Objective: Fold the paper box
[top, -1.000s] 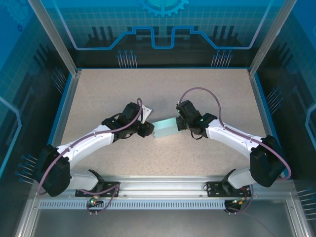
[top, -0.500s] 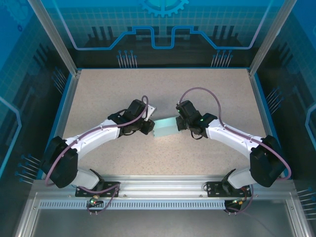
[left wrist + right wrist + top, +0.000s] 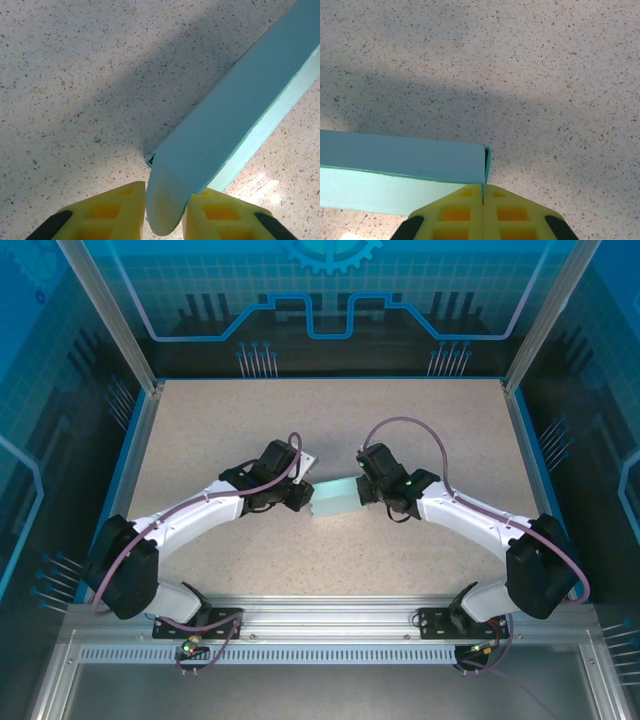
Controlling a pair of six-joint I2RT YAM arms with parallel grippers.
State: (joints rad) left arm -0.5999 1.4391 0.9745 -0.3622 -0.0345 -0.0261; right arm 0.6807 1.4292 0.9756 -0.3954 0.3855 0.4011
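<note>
The paper box point(image 3: 337, 497) is a pale sky-blue, long flat box lying mid-table between my two arms. At its left end my left gripper point(image 3: 301, 499) is closing on the box. In the left wrist view the yellow fingers point(image 3: 117, 205) are on both sides of a rounded end flap point(image 3: 165, 210) of the box point(image 3: 240, 110), and my left gripper point(image 3: 166, 194) is yet to pinch it. My right gripper point(image 3: 364, 492) holds the right end. In the right wrist view my right gripper point(image 3: 483, 189) is shut on a thin end wall of the box point(image 3: 395, 157).
The speckled beige table point(image 3: 330, 420) stretches open behind and in front of the box. A blue rim point(image 3: 128, 455) and metal posts point(image 3: 110, 315) border it on both sides. The arm bases sit on the rail point(image 3: 330, 615) at the near edge.
My left arm has stretched forward and its gripper has slid up against the box's left end, closing on the end flap. The right arm and the box have stayed put.
</note>
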